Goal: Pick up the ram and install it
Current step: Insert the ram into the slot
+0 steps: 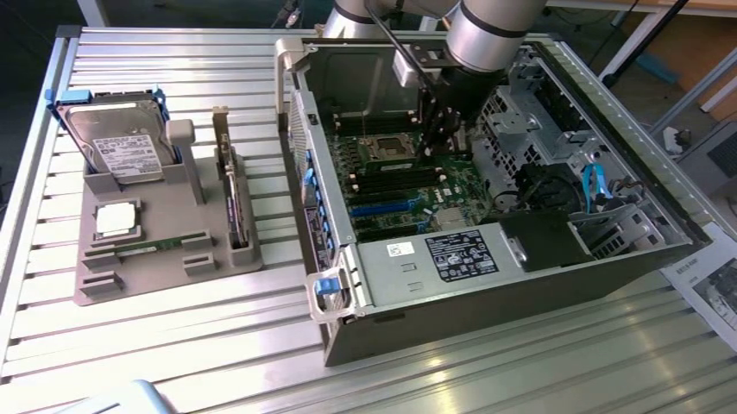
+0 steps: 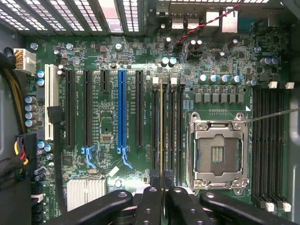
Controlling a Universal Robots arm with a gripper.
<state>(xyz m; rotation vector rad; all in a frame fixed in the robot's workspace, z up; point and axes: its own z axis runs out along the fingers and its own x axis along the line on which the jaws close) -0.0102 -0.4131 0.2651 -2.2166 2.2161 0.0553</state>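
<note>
The claw (image 2: 161, 193) is closed on the ram (image 2: 161, 131), holding it on edge deep inside the computer case (image 1: 484, 319), over the motherboard (image 2: 108, 140). The stick hangs in line with the long dark memory slots (image 2: 153, 126) just beside the open processor socket (image 2: 218, 154). Whether its lower edge has met a slot cannot be told.

The main risk seems to be a poor line-up. If the stick sits slightly off or tilted along a slot, pressing could bend it or strain the board. A thin grip could also let it slip or rock. If the white latches (image 2: 155, 80) at the slot ends are shut, the stick would likely jam.

The ram shows as a thin, straight yellowish edge. A similar green stick (image 1: 150, 246) lies on the grey tray (image 1: 173, 207) on the worktop (image 1: 173, 345).
</note>
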